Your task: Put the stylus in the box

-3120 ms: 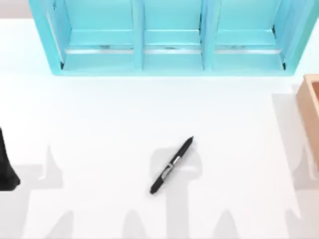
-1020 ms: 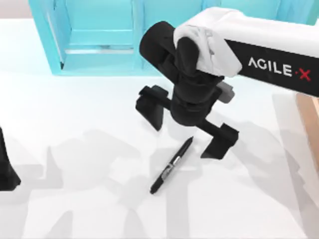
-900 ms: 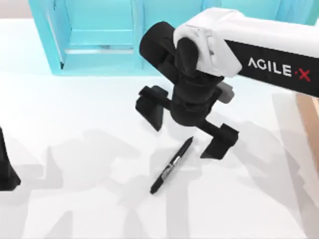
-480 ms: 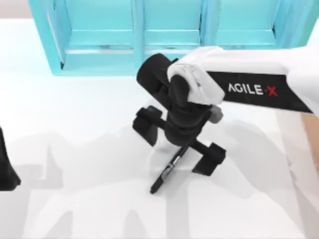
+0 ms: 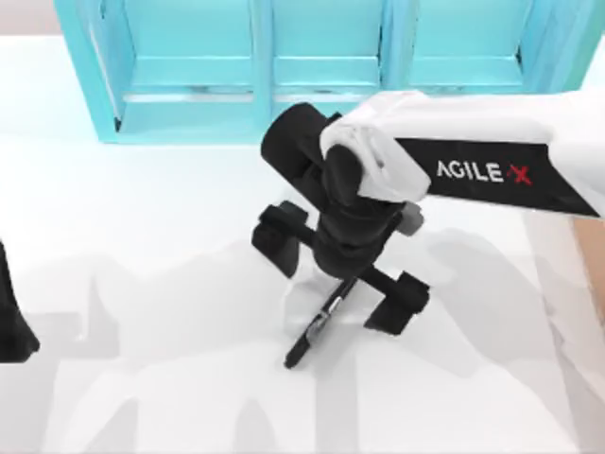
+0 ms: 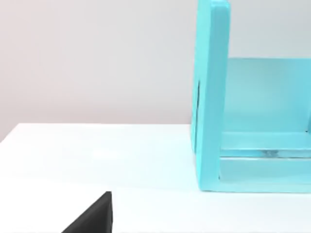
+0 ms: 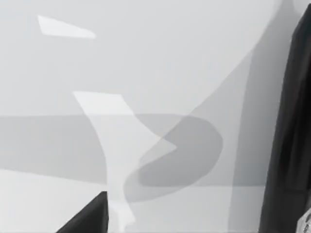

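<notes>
A flat white table (image 5: 142, 218) carries soft grey shadows across its near half, and a pale, plain wall stands behind it in the left wrist view. Along the far edge stands a big turquoise three-bay shelf unit (image 5: 321, 71), its open bays facing the table. At the table's right edge, partly behind the arm, a sliver of the light tan wood-coloured box (image 5: 597, 251) shows. The slim black pen-shaped stylus (image 5: 317, 330) lies flat on the table near the middle, set diagonally, with a silver-grey band about its middle; its lower end points toward the near left, and its upper end is hidden under the gripper body. The right arm, white with a black panel, reaches in from the right, and its black two-finger right gripper (image 5: 340, 284) is directly over the stylus, jaws spread wide with one finger (image 5: 281, 241) on the far-left side and the other on the near-right side, the stylus lying between them and not clasped. The box is well apart from the stylus. The left gripper (image 5: 11, 322) is parked at the table's left edge; whether its fingers are apart cannot be told.
</notes>
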Robot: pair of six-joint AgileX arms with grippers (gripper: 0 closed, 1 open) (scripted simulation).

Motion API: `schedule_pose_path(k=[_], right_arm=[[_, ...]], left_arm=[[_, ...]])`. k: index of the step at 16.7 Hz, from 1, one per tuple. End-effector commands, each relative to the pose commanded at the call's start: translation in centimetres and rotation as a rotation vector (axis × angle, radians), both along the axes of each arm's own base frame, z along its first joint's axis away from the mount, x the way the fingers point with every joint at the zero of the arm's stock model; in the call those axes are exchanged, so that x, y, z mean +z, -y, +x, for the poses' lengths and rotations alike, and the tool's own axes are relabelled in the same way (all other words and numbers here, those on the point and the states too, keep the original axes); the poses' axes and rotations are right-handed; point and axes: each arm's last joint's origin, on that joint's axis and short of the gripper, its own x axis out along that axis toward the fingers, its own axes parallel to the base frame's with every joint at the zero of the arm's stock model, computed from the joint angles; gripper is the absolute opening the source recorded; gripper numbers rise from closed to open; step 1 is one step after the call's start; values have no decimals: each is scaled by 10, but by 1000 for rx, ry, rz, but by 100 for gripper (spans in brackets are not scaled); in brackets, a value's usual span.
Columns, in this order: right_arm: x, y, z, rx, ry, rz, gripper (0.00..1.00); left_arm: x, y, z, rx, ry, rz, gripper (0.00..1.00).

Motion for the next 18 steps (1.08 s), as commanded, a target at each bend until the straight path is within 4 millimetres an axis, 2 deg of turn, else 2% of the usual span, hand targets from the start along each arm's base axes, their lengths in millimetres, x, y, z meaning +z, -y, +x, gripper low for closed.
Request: schedule_pose_path(k=[11, 18], right_arm=[[0, 0, 0, 0, 0, 0, 2], [0, 0, 0, 0, 0, 0, 0]], left_arm=[[0, 0, 0, 0, 0, 0, 100], [0, 0, 0, 0, 0, 0, 100]])
